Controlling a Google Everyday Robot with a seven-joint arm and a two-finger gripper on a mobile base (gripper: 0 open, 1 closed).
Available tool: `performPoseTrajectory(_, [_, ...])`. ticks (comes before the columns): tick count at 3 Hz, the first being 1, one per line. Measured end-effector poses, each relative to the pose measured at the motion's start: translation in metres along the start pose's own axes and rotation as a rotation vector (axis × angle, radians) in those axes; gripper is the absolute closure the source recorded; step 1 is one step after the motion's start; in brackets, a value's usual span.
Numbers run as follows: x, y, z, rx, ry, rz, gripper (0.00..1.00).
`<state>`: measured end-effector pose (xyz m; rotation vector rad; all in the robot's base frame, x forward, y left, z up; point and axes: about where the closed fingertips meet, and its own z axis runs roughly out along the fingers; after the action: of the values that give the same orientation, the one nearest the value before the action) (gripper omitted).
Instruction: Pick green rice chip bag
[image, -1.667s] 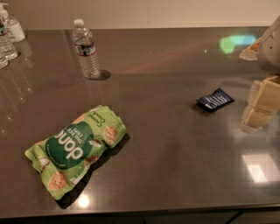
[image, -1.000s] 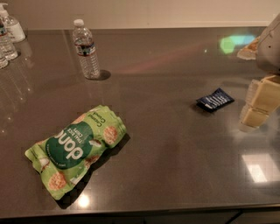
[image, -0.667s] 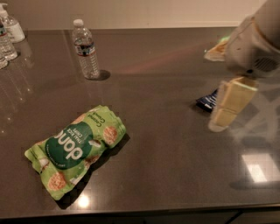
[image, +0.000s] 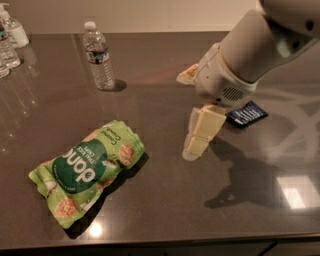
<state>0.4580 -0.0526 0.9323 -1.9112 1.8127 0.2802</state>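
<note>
While the crinkly light-green rice chip bag lies flat at front left of the dark grey tabletop, the cream two-finger gripper hangs right of it, well apart, jaws spread wide, empty.

Green rice chip bag: a large, crinkly light-green pouch bearing a dark green circle with white lettering and pictures of round rice crackers, its printed face turned up. It lies flat and sealed on the dark tabletop at the near left, set on a diagonal with one end toward the front-left edge and the other pointing up and to the right. The gripper hangs above the table to the right of the bag, well apart from it, fingers spread and holding nothing.
</note>
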Motion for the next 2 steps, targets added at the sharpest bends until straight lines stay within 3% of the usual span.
performPoseTrajectory(2, [-0.034, 0.009, 0.083, -0.084, -0.065, -0.041, 0.00])
